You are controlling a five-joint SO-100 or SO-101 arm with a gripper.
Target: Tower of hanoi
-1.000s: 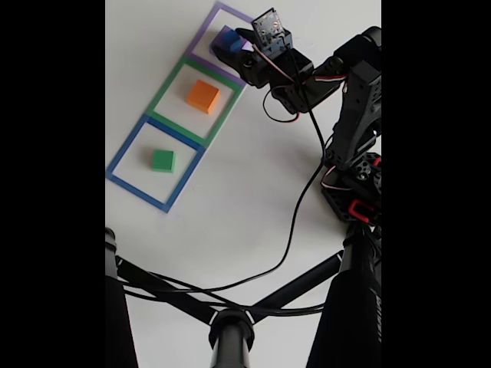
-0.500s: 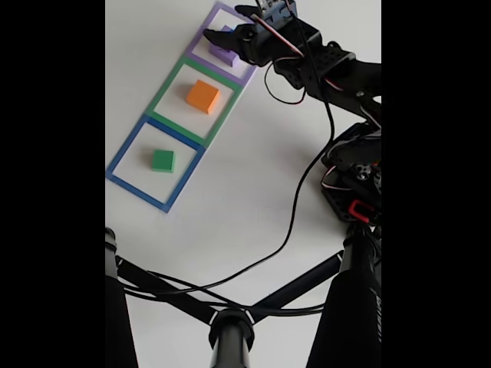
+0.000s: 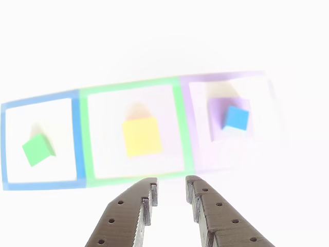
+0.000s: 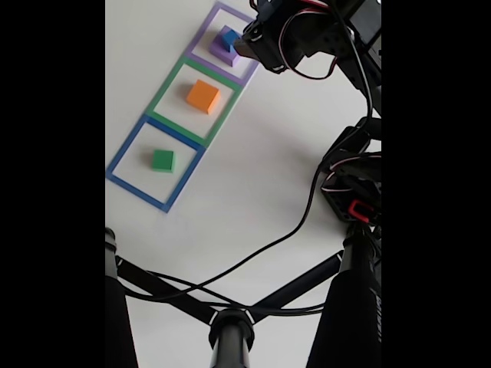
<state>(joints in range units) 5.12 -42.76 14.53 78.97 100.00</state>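
Observation:
A small blue cube (image 3: 237, 118) (image 4: 229, 37) sits on top of a larger purple cube (image 3: 218, 114) (image 4: 220, 51) inside the purple square outline. The orange cube (image 4: 202, 96), washed out to yellow in the other view (image 3: 142, 136), lies in the green outline. In the blue outline lies the green cube (image 3: 38, 150) (image 4: 162, 160). My gripper (image 3: 171, 184) hangs open and empty, above and short of the row of squares, roughly between the orange cube and the stack. In the fixed view the gripper (image 4: 247, 47) is just right of the stack, not touching it.
The three strip outlines, blue (image 4: 123, 149), green (image 4: 165, 86) and purple (image 4: 201, 32), run in a diagonal row on the white table. The arm's base (image 4: 354, 192) stands at the right with a black cable (image 4: 291, 230) trailing across. Black stand legs (image 4: 230, 330) cross the bottom.
The gripper has let go of the blue cube on the purple one and pulled back up and to the right, away from the purple square. The other cubes have not moved.

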